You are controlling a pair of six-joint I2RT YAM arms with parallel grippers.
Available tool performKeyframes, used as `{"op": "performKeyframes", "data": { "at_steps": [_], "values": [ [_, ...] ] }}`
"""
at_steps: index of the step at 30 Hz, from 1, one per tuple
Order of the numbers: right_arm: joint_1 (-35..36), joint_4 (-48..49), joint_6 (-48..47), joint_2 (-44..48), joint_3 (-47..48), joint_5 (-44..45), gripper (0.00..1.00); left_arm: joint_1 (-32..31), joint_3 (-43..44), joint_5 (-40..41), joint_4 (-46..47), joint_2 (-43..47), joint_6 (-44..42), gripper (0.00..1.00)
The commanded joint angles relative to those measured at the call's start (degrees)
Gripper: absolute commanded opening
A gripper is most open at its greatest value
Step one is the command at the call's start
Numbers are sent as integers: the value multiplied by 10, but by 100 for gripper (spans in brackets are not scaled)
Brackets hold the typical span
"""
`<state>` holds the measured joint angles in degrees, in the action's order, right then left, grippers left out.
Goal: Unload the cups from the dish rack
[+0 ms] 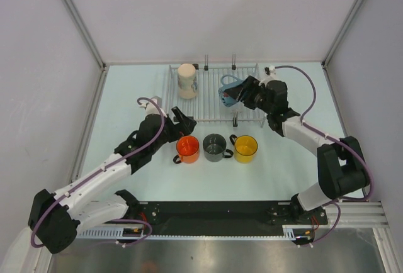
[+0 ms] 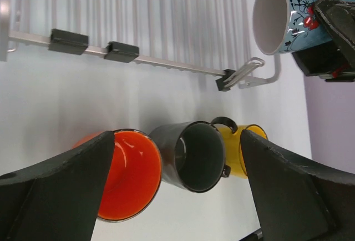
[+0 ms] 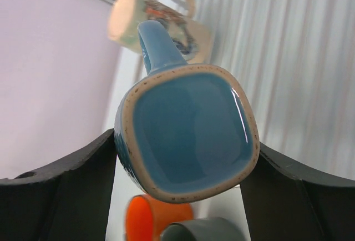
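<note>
The left gripper [image 1: 182,122] hangs spread wide and empty above the orange mug [image 1: 187,149], grey mug [image 1: 215,147] and yellow mug [image 1: 245,148], lined up mid-desk. The cream mug [image 1: 187,79] sits on the dish rack [image 1: 211,106] by the far edge, nearer the left arm. The right gripper [image 1: 239,92] pinches the blue mug [image 1: 228,92] over the rack, tipped sideways with its mouth pointing left. I see no words.

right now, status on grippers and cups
Left gripper open, by orange cup. Right gripper shut on blue cup, over rack. Cream cup on rack; grey cup, yellow cup on table. No blocker seen.
</note>
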<state>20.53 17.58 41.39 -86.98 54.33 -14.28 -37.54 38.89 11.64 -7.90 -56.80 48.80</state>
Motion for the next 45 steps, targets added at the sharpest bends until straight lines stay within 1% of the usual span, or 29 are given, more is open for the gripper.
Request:
{"op": "performKeyframes", "data": {
  "at_steps": [1, 2, 3, 6, 9, 12, 14, 17, 21, 27, 31, 39, 41, 45],
  "values": [
    [-30, 296, 162, 7, -49, -134, 0, -3, -13, -42, 113, 12, 15, 100],
    [-34, 331, 184, 1, -58, -158, 0, -3, -13, -52, 122, 12, 15, 100],
    [-36, 393, 227, -5, -73, -169, 0, -3, -14, -57, 129, 11, 14, 100],
    [-32, 485, 289, -20, -102, -186, 0, -3, -23, -76, 167, 14, 15, 100],
    [-19, 518, 309, -17, -123, -193, 0, -3, -52, -102, 253, 21, 25, 100],
    [2, 515, 304, 3, -140, -192, 0, -10, -77, -108, 303, 18, 30, 99],
    [11, 513, 299, 20, -147, -190, 0, -23, -82, -101, 315, 13, 21, 98],
    [35, 490, 280, 40, -158, -189, 0, -44, -90, -84, 343, 14, -22, 96],
    [64, 435, 247, 85, -171, -177, 0, -71, -97, -67, 369, 24, -75, 96],
    [100, 407, 228, 111, -187, -159, 0, -94, -133, -56, 417, 47, -94, 96],
    [117, 395, 217, 117, -192, -145, 0, -104, -141, -49, 425, 62, -101, 93],
    [106, 398, 228, 120, -192, -141, 0, -105, -141, -34, 393, 115, -117, 91],
    [110, 406, 231, 111, -191, -140, 0, -105, -140, -37, 395, 118, -114, 89],
    [123, 438, 249, 88, -193, -138, 0, -108, -141, -59, 415, 96, -104, 85]
  ]
}}
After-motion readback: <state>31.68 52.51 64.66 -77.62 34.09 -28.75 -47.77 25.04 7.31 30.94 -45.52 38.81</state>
